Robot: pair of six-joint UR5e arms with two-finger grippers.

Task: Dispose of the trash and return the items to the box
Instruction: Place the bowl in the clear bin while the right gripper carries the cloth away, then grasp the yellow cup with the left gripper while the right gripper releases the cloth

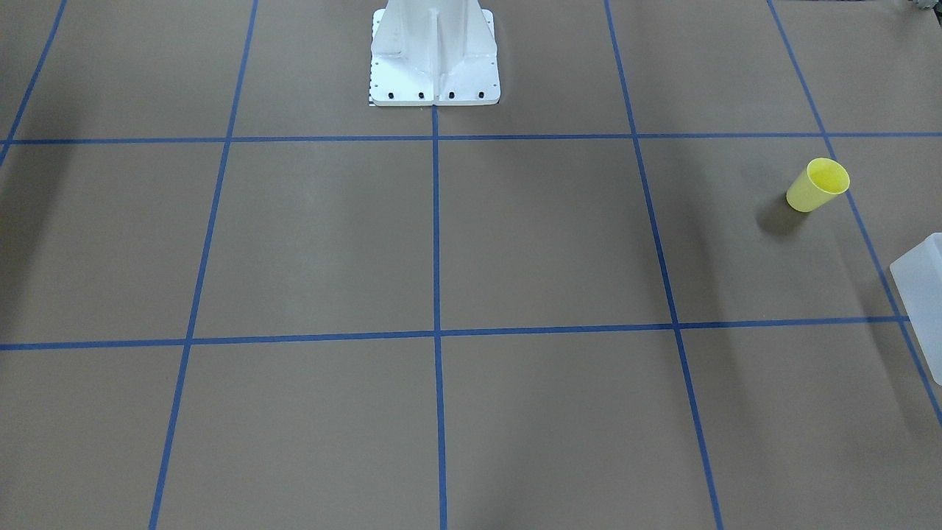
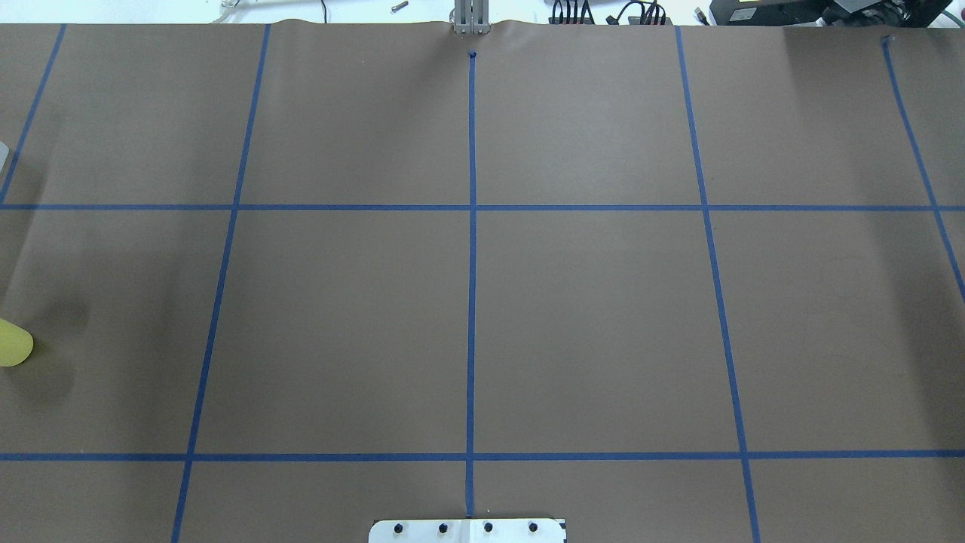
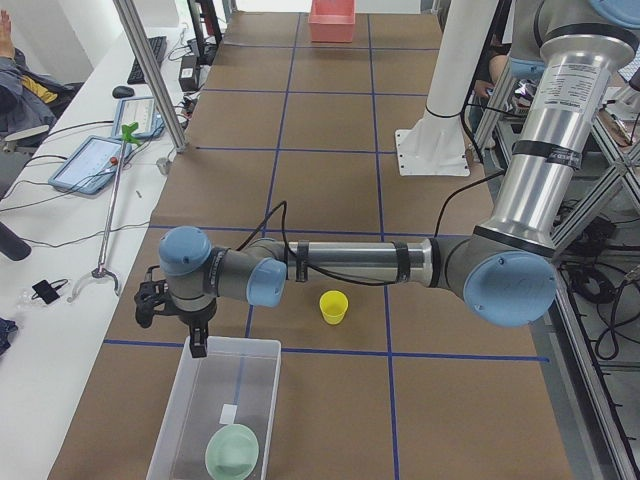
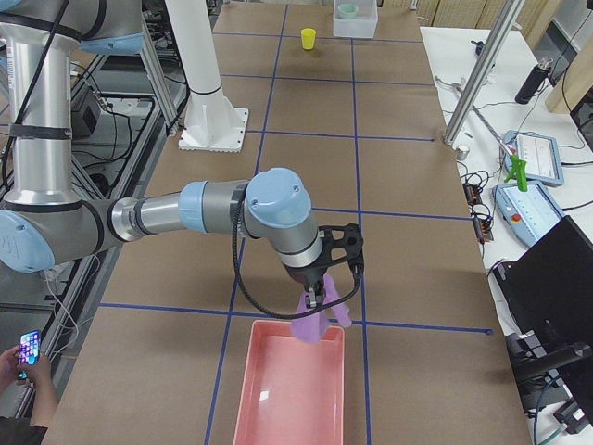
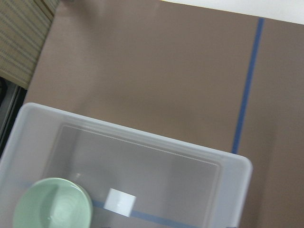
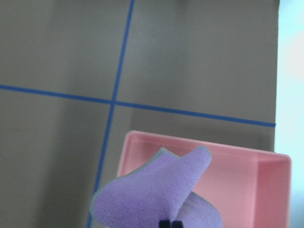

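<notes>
The translucent milky-white plastic rectangular box (image 3: 262, 372) sits at the end of the brown paper-covered surface (image 1: 544, 243) on the robot's left, cut off by the right edge of the front-facing view (image 1: 923, 291). Inside it, a pale green round bowl (image 3: 235, 452) rests on the floor at the end farthest from the surface's middle, and a small white label (image 5: 118, 201) shows just beside the bowl. The left end effector (image 3: 175, 325) hangs over the short rim of the box that faces the middle of the surface. Its jaws are spread.

A small yellow plastic cup (image 1: 817, 185) stands upright on the surface near the box but apart from it, on the side nearer the robot's base.

At the opposite end of the surface, the right end effector (image 4: 315, 298) is pressed together on a soft purple fleece cloth (image 4: 313, 324), its dark tips (image 6: 170, 223) pinching a fold. The cloth dangles over the inward short rim of a long pink plastic tray (image 4: 278, 399). Whether the cloth touches that rim is unclear
</notes>
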